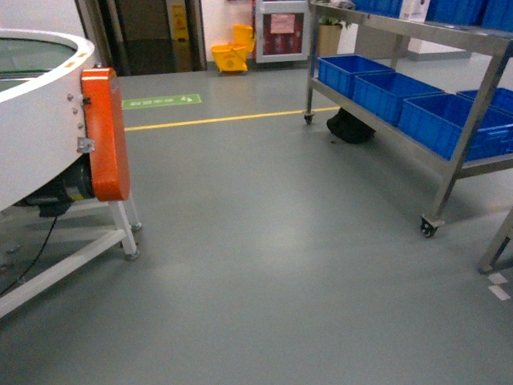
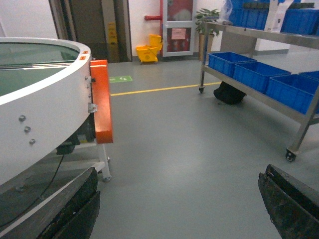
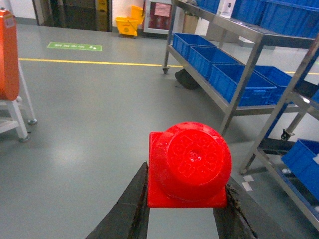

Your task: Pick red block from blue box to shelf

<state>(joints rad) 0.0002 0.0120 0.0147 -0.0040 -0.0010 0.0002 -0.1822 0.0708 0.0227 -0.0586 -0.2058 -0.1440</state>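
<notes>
The red block (image 3: 192, 162), a bright red studded brick, is clamped between the two dark fingers of my right gripper (image 3: 187, 185), stud side facing the camera, above grey floor. The shelf (image 3: 239, 31), a steel rack on castors, stands ahead and to the right; it also shows in the head view as the shelf (image 1: 433, 36) and in the left wrist view as the shelf (image 2: 261, 34). My left gripper (image 2: 179, 181) is open, its fingers wide apart over bare floor. Blue boxes are in view on the shelf. Neither gripper appears in the head view.
Dark blue crates (image 1: 385, 92) fill the shelf's lower tier, with a black bag (image 1: 350, 127) under it. A white round machine with an orange guard (image 1: 104, 132) stands at the left. A second rack (image 3: 299, 99) is near right. A yellow mop bucket (image 1: 231, 56) stands far back.
</notes>
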